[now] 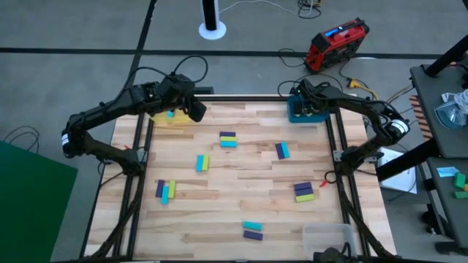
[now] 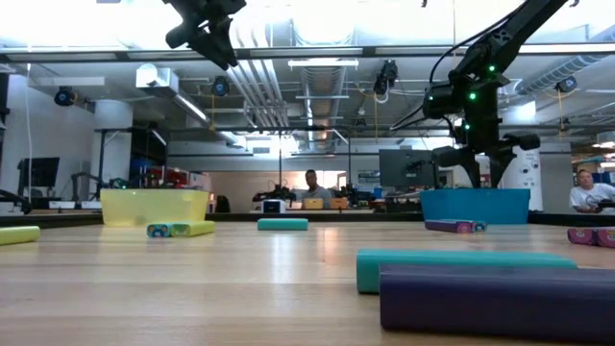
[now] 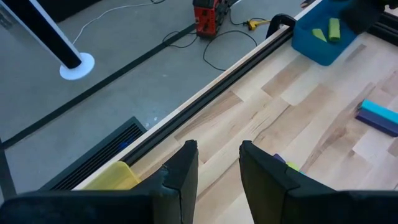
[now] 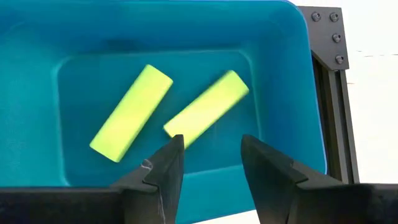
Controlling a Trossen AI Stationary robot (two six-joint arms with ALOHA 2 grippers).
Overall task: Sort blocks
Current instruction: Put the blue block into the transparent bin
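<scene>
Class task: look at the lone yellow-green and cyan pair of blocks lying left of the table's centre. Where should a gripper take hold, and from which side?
Grip the yellow-green and cyan pair across its short width at mid-length, coming straight down from above: both bars lie flat, side by side, with bare table on each long flank for fingers.

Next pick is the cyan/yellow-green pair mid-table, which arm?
Left, probably. The left gripper hangs open by the yellow bin, nearer that block pair. The right gripper is open over the blue bin.
</scene>
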